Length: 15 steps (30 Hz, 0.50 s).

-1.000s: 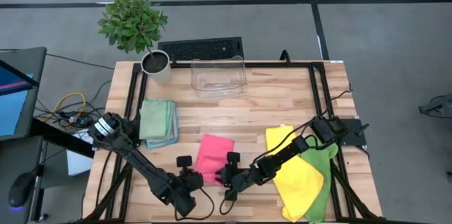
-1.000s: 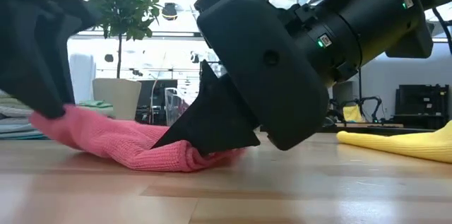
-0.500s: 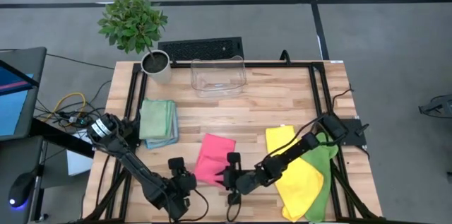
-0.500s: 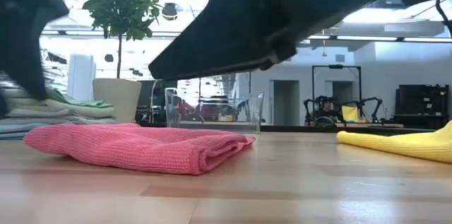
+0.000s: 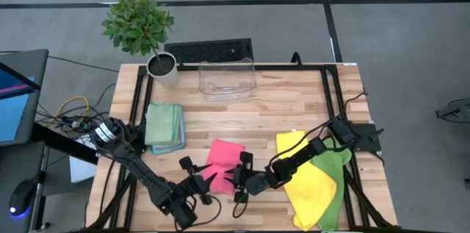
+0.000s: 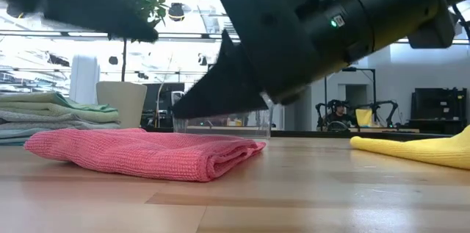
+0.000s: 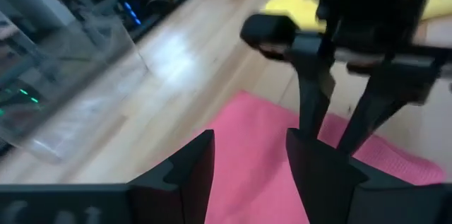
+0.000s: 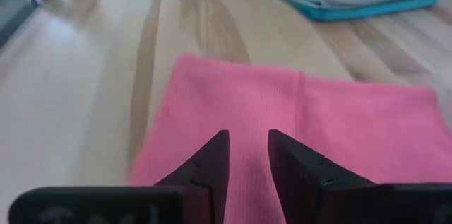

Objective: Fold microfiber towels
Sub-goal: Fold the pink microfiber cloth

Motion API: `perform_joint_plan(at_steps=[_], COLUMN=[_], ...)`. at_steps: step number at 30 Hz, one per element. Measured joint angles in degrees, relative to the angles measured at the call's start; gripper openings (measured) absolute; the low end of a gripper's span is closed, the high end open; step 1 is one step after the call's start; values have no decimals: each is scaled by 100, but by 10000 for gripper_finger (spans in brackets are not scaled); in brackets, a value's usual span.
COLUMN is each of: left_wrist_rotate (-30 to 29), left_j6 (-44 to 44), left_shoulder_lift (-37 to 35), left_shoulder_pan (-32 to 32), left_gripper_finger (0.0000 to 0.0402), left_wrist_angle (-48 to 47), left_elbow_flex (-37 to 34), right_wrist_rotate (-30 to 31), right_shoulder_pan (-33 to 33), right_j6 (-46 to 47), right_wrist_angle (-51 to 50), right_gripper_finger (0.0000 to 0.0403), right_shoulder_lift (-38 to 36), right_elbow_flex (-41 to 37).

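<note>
Folded pink towel [image 5: 222, 164] is lying near the surface's [image 5: 294, 108] front edge, right tool hovering just above it, left tool higher up: left tool [image 5: 200, 184] and right tool [image 5: 236, 178] both part-open, gripping nothing; either one dipping could be snagging the top layer and dragging the fold undone
</note>
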Motion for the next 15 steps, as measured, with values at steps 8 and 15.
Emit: perform_joint_plan(at_steps=[8, 15], left_wrist_rotate=[2540, 3372], left_j6=[1671, 1438], left_shoulder_lift=[-34, -51], left_shoulder_pan=[737, 1234], left_gripper_finger=[153, 138], left_wrist_angle=[2732, 3192], left_elbow_flex=[-1158, -1660], right_wrist_rotate=[-23, -25], right_shoulder_pan=[-11, -11], right_j6=[268, 336], right_wrist_angle=[43, -155], right_gripper_finger=[124, 124], right_shoulder_lift=[237, 241], right_elbow_flex=[23, 25])
